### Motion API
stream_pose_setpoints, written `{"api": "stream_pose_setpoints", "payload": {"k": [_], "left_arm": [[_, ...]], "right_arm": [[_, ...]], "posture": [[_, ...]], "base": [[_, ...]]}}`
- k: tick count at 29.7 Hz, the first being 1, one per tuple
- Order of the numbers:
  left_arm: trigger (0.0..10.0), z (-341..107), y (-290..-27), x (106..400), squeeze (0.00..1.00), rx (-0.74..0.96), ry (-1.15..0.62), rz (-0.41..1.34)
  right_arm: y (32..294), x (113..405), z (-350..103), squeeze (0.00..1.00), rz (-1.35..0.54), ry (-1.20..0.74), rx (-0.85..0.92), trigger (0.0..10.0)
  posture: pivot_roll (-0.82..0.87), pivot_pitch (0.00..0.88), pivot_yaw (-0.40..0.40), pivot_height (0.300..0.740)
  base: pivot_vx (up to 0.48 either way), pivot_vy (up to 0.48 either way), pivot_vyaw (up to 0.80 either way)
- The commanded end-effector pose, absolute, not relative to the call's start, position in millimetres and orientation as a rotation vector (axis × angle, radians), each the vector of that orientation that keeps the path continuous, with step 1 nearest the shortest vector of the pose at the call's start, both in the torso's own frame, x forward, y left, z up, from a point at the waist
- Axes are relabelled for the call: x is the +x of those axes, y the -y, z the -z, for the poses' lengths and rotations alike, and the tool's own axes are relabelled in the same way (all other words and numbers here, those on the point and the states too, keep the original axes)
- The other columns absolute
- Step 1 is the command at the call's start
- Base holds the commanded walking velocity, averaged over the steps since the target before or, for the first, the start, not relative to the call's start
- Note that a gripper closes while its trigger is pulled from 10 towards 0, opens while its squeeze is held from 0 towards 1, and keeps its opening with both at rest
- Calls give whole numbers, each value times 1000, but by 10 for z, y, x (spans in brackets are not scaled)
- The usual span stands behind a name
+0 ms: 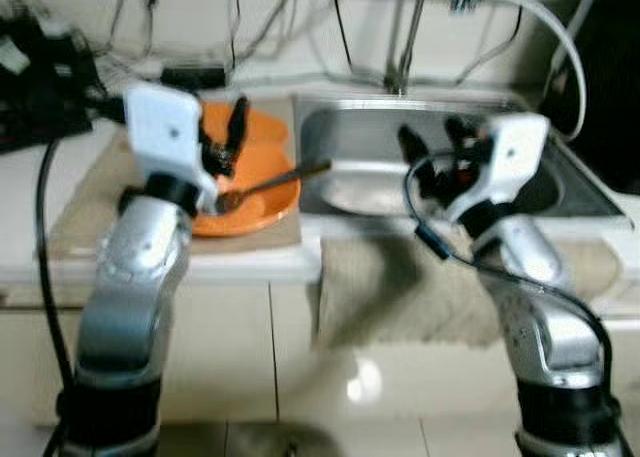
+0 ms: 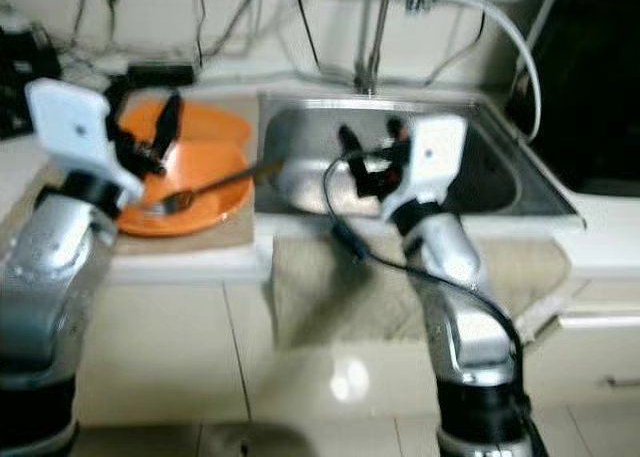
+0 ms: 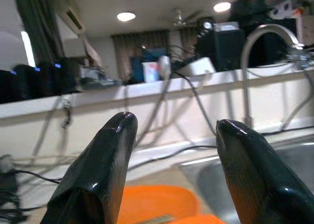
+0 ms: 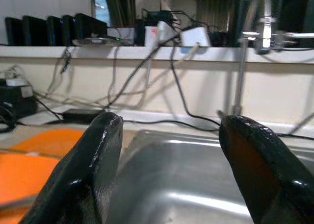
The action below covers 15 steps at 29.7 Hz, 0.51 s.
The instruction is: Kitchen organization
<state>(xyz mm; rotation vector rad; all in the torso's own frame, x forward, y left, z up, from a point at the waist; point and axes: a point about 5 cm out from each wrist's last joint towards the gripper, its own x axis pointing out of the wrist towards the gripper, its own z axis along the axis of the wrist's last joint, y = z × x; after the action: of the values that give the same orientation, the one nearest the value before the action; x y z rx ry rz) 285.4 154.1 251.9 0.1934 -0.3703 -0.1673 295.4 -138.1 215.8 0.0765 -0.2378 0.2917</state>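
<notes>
Two orange plates (image 1: 255, 192) lie on a beige mat at the left of the counter, one overlapping the other. A metal fork (image 1: 270, 184) rests on the nearer plate, its handle sticking out toward the steel sink (image 1: 345, 127). My left gripper (image 1: 222, 137) hovers open above the plates, nothing between its fingers (image 3: 105, 160). My right gripper (image 1: 432, 149) is raised over the sink basin (image 4: 196, 175), also open and empty.
A tall faucet (image 1: 410, 37) rises behind the sink, with cables (image 1: 240, 27) strung along the back wall. A black appliance (image 1: 40, 77) stands at the far left. A beige towel (image 1: 400, 287) hangs over the counter's front edge. White cabinet fronts below.
</notes>
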Motion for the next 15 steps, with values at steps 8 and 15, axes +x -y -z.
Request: {"api": "stream_pose_setpoints", "payload": {"k": [8,15], "left_arm": [[10000,-2521,-1613,2867,0,194,361,135],[10000,-2523,-1602,2855,0,193,364,136]], "right_arm": [[1324,2955,-2195,0,-320,250,31,10000],[1311,2960,-2192,0,-316,251,38,10000]], "posture": [[8,0,-33,740],[9,0,-39,740]], "base": [[293,0,0],[283,0,441]]}}
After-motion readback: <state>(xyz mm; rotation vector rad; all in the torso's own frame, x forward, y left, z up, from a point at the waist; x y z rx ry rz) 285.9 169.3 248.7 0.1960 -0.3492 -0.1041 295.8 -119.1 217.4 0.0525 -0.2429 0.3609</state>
